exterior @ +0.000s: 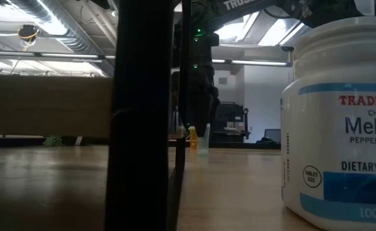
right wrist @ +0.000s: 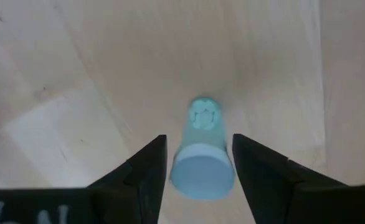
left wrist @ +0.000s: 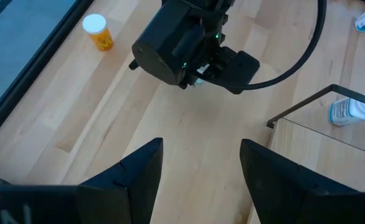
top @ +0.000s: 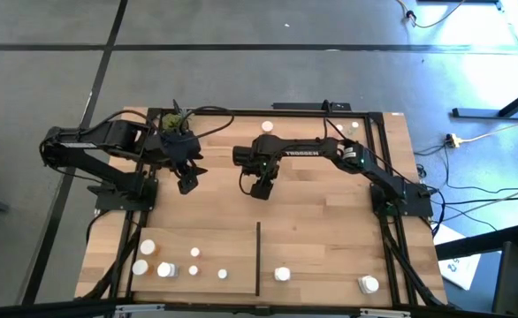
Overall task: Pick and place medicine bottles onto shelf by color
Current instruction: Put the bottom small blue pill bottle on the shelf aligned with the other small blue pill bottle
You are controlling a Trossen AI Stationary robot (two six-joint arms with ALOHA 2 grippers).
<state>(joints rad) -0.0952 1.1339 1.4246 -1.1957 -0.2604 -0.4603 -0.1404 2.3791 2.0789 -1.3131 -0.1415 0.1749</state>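
A small pale blue-white bottle [right wrist: 201, 155] sits on the bare wood at mid-table, and in the low view this bottle [exterior: 203, 146] seems to stand upright. My right gripper [right wrist: 199, 140] points down over it, open, with one finger on each side; in the high view my right gripper [top: 259, 187] hides it. My left gripper [left wrist: 201, 162] hangs open above the table to the left [top: 186, 181], with nothing between its fingers. The shelf [top: 321, 252] lies along the near edge. Several bottles [top: 165, 270] stand left of its black divider [top: 258, 256] and two [top: 282, 275] stand right of it. My right gripper's fingers [right wrist: 151, 162] stand close beside the two sides of the pale bottle, coming from above. Whether they touch it I cannot tell. The bottle rests on the table.
An orange bottle with a white cap [left wrist: 98, 32] stands farther back, also seen in the high view [top: 267, 127]. Another bottle [top: 354, 126] is at the far right. A green plant [top: 175, 119] sits behind my left arm. A big white bottle [exterior: 342, 122] fills the low view's right.
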